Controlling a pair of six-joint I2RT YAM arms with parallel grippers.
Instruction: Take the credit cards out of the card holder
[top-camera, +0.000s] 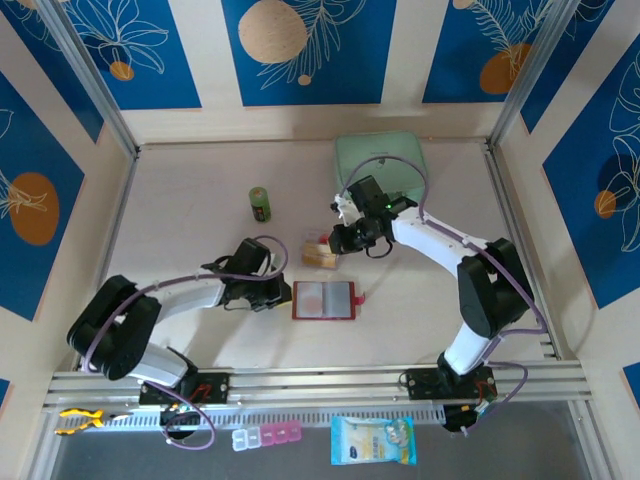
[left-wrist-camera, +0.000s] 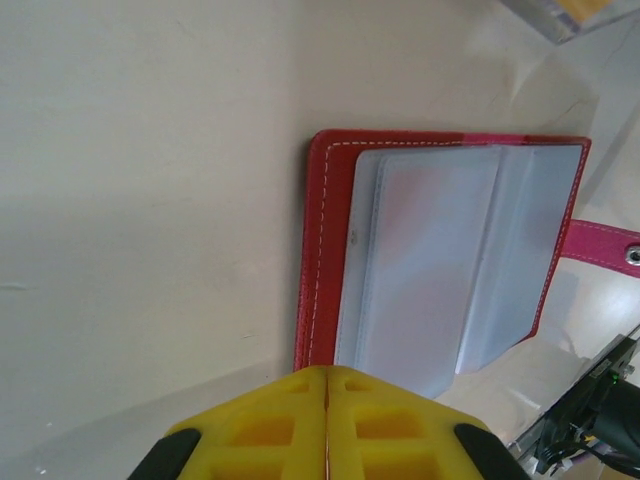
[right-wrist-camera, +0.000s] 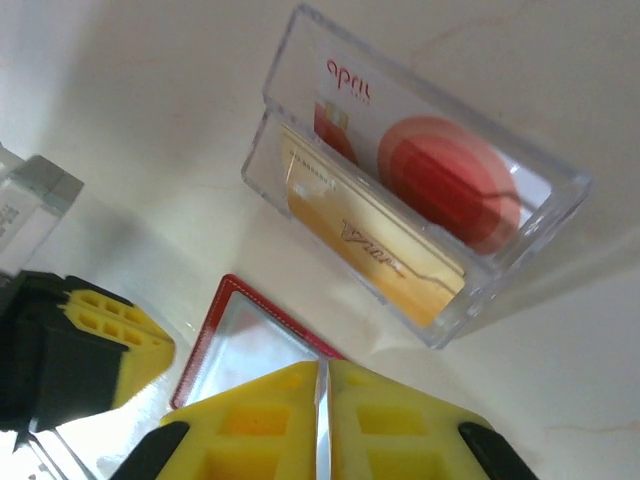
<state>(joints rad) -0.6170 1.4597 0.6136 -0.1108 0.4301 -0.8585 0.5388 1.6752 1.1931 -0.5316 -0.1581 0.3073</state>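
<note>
The left gripper (left-wrist-camera: 327, 372) has its fingers clenched pad against pad. The card holder (left-wrist-camera: 440, 270) lies open and flat on the table (left-wrist-camera: 150, 200), just ahead of these fingertips and slightly to their right. Its red stitched border is toward the fingers' left, its clear pockets face up, and its tab (left-wrist-camera: 600, 245) projects to the right. The right gripper (right-wrist-camera: 322, 368) has its fingers pressed together. A thin pale line shows in the seam, and it cannot be told whether anything is pinched there. Ahead of the right fingertips sits a clear box (right-wrist-camera: 560, 190) holding the credit cards (right-wrist-camera: 330, 125): a white card (right-wrist-camera: 440, 160) with red circles behind a gold card (right-wrist-camera: 370, 250). One corner of the card holder lies just left of these fingertips.
</note>
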